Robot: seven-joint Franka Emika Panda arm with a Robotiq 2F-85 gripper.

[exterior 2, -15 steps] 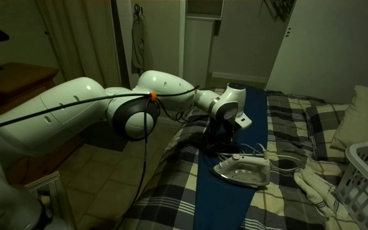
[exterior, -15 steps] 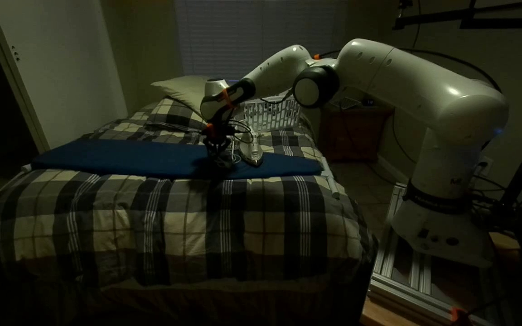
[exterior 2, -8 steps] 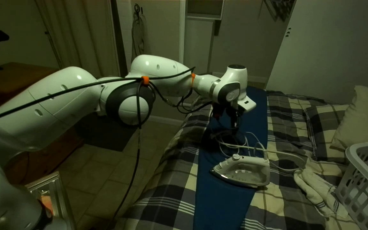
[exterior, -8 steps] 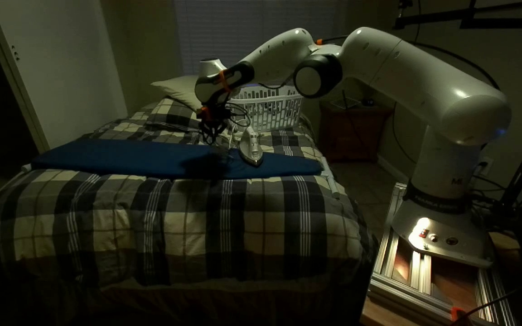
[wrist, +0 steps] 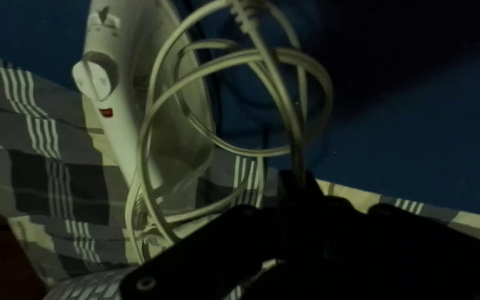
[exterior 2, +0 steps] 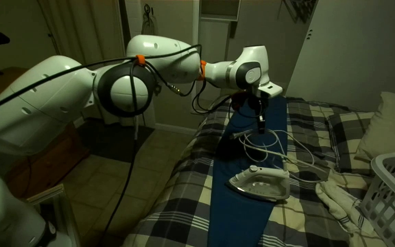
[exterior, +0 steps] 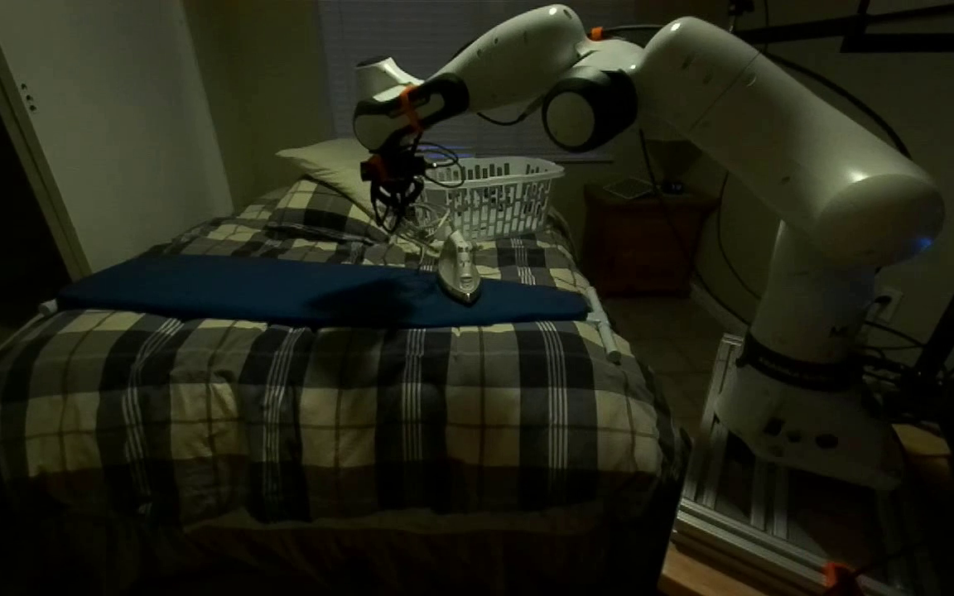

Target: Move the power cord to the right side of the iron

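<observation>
In a dim room, a long blue board point(exterior: 195, 281) is laid across a plaid-covered bed point(exterior: 344, 414), one end pointed toward the base of a white robot arm point(exterior 2: 170, 60). Nearer to that end, an iron point(exterior 2: 262, 181) is set flat, handle up. Its tip is aimed at the long edge away from the pillow point(exterior 2: 389, 127), and its heel is extended past the pillow-side edge, over the bed. The pale power cord point(wrist: 288, 106) is joined to the iron at the heel. In the wrist view, the fingertips of the gripper point(wrist: 300, 183) are closed together, with the cord clamped between them. The gripper is held raised above the board and apart from it. From the grip, the cord is hung in loose loops beside the iron, on the side toward the board's far end, away from the robot's base. A thicker, ribbed part of the cord is seen at the top of the wrist view, partly cut off. Another length is draped beyond the pillow-side edge, near a pale rolled cloth point(exterior 2: 338, 204). Beyond the same edge, a white slatted basket point(exterior 2: 389, 178) is stood on the bed.
</observation>
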